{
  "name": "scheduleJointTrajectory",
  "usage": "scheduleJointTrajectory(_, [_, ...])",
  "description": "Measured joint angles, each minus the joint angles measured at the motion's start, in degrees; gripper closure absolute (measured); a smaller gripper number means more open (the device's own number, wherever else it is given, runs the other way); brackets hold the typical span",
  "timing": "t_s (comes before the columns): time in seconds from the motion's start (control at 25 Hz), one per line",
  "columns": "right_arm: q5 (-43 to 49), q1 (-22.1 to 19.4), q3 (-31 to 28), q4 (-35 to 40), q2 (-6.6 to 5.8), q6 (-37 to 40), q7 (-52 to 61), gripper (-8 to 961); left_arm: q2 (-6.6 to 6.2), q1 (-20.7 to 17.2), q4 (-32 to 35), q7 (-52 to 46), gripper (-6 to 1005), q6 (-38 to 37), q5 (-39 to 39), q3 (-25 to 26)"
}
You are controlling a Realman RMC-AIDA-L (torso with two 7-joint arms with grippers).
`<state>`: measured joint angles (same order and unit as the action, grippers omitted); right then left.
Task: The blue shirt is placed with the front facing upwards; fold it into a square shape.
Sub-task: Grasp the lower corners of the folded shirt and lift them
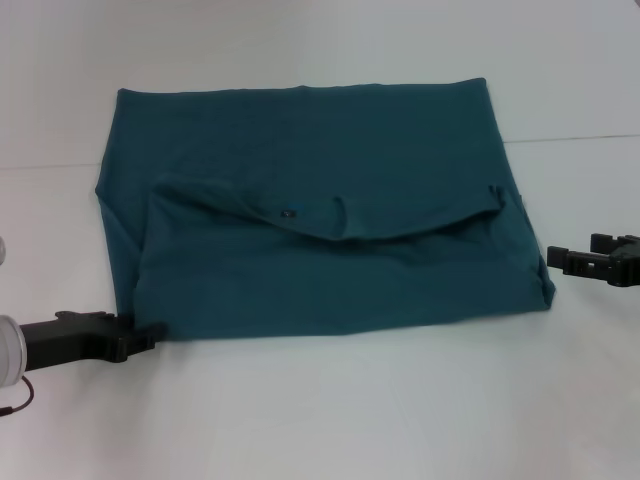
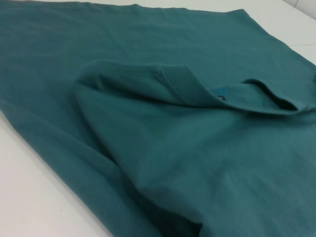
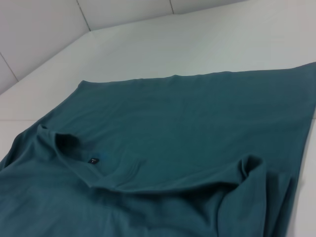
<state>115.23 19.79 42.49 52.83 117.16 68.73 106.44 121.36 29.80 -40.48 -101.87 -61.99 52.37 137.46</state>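
The blue shirt [image 1: 320, 200] lies on the white table, folded into a wide rectangle with its collar edge [image 1: 330, 228] turned toward the middle. A small dark neck label [image 1: 288, 213] shows by the collar. No lettering shows. My left gripper [image 1: 143, 336] rests low on the table at the shirt's near left corner, touching or almost touching the cloth. My right gripper [image 1: 553, 259] hovers just off the shirt's near right corner, apart from it. The left wrist view is filled by the shirt [image 2: 173, 148] and its label [image 2: 220, 94]. The right wrist view shows the shirt [image 3: 187, 113] with its collar fold.
The white table [image 1: 350, 420] surrounds the shirt on all sides. A table seam or edge line [image 1: 580, 138] runs across behind the shirt. A white wall panel [image 3: 39, 29] stands beyond the table's far side.
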Motion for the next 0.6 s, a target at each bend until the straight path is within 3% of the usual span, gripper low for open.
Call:
scheduleJointTrajectory(0.28, [-0.01,-0.01,0.0,0.0,0.12,0.0,0.0,37,0.2,0.21,0.05,0.01,614,0.59,-1.4,0.0])
scheduleJointTrajectory(0.6, [0.0,0.32,0.36,0.0,0.18,0.0,0.0,37,0.33,0.31,0.05,0.01,811,1.0,-2.11,0.05])
